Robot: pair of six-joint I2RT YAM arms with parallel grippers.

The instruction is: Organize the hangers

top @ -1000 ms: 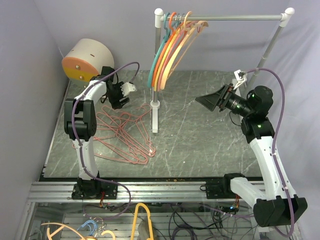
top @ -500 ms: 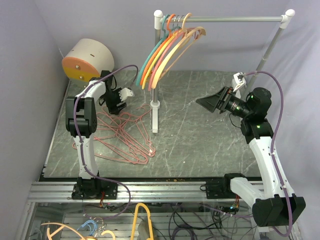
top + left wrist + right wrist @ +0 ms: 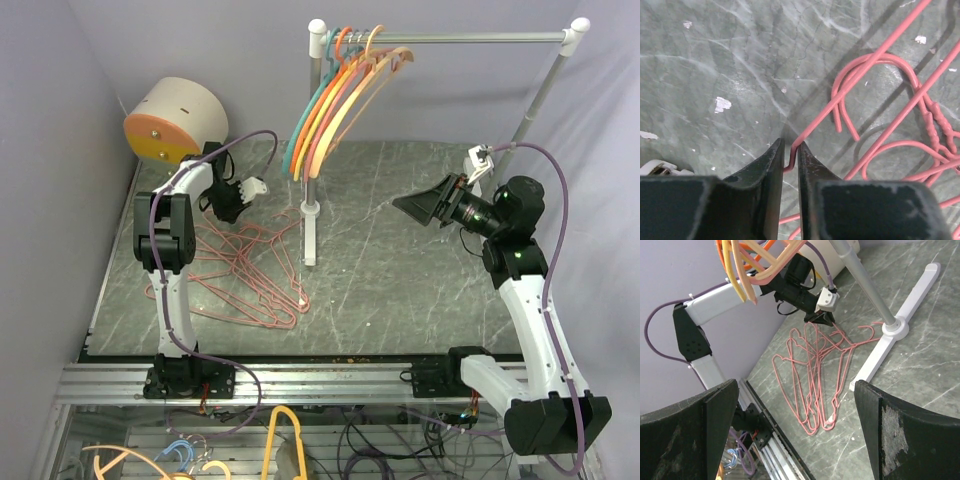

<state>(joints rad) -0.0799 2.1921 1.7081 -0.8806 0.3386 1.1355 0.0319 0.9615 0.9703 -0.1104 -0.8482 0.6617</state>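
Left pincer (image 3: 790, 145) grasping one pink wire hanger (image 3: 876, 60) left of the rail foot (image 3: 310, 240), right pincer (image 3: 795, 385) released: lift now and you may drag up its interlocked neighbours (image 3: 250, 275).

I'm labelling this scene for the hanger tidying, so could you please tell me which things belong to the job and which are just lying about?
Job: pink wire hangers heaped on the table; plastic hangers on the silver rail; left pincer, jaws around one pink wire.
Lying about: the silver rail itself; round tan drum with an orange face, back left.
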